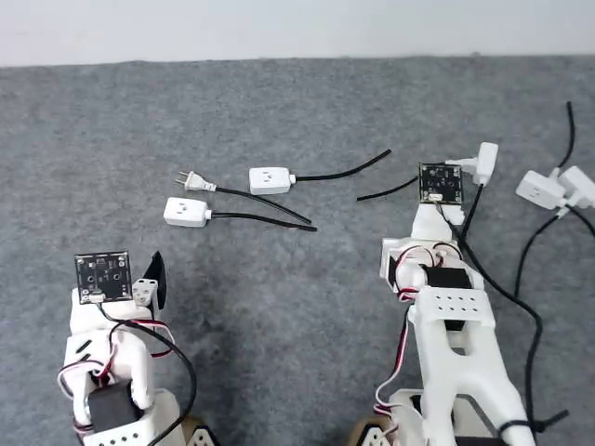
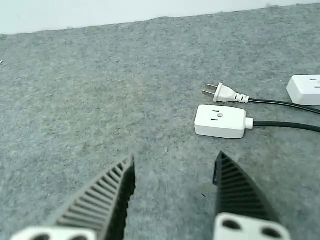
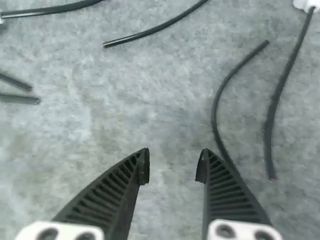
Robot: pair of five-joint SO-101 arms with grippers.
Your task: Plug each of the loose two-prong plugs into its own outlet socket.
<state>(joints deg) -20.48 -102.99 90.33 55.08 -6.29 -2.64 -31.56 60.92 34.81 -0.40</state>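
left gripper (image 2: pixel 175 167) and right gripper (image 3: pixel 173 166) both spread, pinching nothing. 1 loose two-prong plug (image 2: pixel 225 93) lies just far of an outlet socket (image 2: pixel 220 121) on the grey carpet (image 2: pixel 90 90).

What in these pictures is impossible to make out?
High view: white pieces at the right, too small to tell plug from socket.
Left wrist view: second socket, cut off by the edge.
Right wrist view: white corner piece, cut off by the edge.

Loose white plug (image 1: pixel 192 182) lies flat, unplugged, just beside white socket (image 1: pixel 185 213)
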